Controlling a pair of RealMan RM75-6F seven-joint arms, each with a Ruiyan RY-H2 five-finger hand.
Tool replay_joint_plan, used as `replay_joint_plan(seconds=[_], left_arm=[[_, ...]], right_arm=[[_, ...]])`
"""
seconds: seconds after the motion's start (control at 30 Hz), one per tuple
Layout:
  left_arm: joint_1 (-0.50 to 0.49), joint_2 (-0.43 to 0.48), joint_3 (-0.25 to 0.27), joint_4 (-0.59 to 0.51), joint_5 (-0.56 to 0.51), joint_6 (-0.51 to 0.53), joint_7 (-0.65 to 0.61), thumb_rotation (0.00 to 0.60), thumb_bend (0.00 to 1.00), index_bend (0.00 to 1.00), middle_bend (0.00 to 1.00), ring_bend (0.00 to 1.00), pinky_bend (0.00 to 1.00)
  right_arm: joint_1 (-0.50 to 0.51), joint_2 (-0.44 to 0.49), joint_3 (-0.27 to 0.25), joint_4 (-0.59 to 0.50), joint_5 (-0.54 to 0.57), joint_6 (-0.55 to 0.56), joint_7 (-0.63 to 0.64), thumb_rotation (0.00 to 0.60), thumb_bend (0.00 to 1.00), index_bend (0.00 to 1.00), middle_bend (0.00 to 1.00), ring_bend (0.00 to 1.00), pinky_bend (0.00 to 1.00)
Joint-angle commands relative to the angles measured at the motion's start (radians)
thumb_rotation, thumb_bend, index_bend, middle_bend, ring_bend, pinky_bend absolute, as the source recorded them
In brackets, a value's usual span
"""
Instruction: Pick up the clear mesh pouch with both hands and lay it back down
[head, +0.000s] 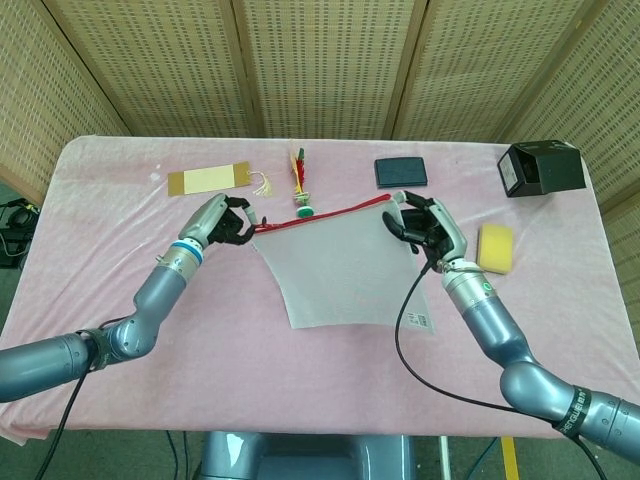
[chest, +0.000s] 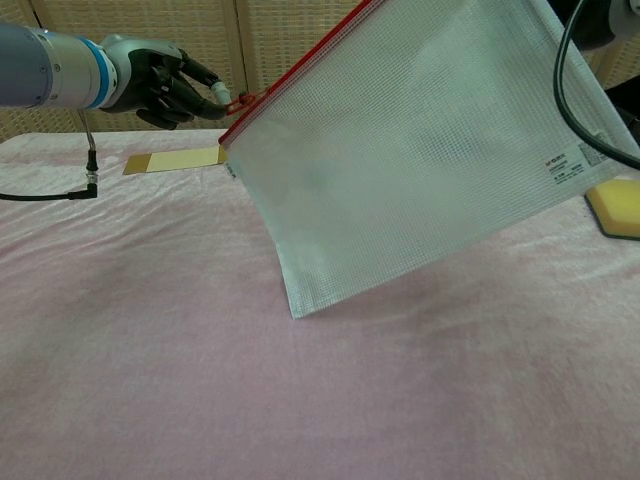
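Pouch (head: 345, 262), a clear mesh one, hangs thin, light and floppy. Left hand (head: 225, 222) pinches its red zip pull loop at nine o'clock; right hand (head: 425, 225) holds the three o'clock corner.

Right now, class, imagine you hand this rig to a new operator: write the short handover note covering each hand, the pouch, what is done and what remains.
Left hand: pinches the red zipper pull loop of the clear mesh pouch.
Right hand: holds the pouch's opposite top corner; it is out of frame in the chest view.
Pouch: lifted off the pink tablecloth, stretched between both hands, zipper edge up, body hanging down; the chest view shows its lower corner clear of the cloth.
Done: two-handed pickup.
Left: lower the pouch flat onto the cloth, then release both hands.
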Motion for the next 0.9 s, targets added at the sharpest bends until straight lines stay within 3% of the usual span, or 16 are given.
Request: replay_joint_plan(seconds=[0.03, 0.27, 0.9], left_arm=[[0.008, 0.014, 0.003, 0.011, -0.007, -0.016, -0.009, 0.6, 0.65, 0.83, 0.96, 0.88, 1.0], [0.029, 0.051, 0.011, 0.009, 0.009, -0.031, -0.019, 0.6, 0.65, 0.83, 0.96, 0.88, 1.0], [0.027, 0.057, 0.028, 0.051, 0.009, -0.086, -0.04, 0.6, 0.65, 0.82, 0.96, 0.88, 1.0]], right_arm=[[-0.018, -0.015, 0.009, 0.002, -0.009, 0.043, 0.017, 0.6, 0.91, 0.75, 0.96, 0.92, 1.0], [-0.036, -0.014, 0.016, 0.01, -0.008, 0.085, 0.018, 0.6, 0.91, 0.75, 0.96, 0.92, 1.0], [-0.067, -0.007, 0.033, 0.043, -0.009, 0.055, 0.064, 0.6, 0.91, 0.75, 0.96, 0.92, 1.0]])
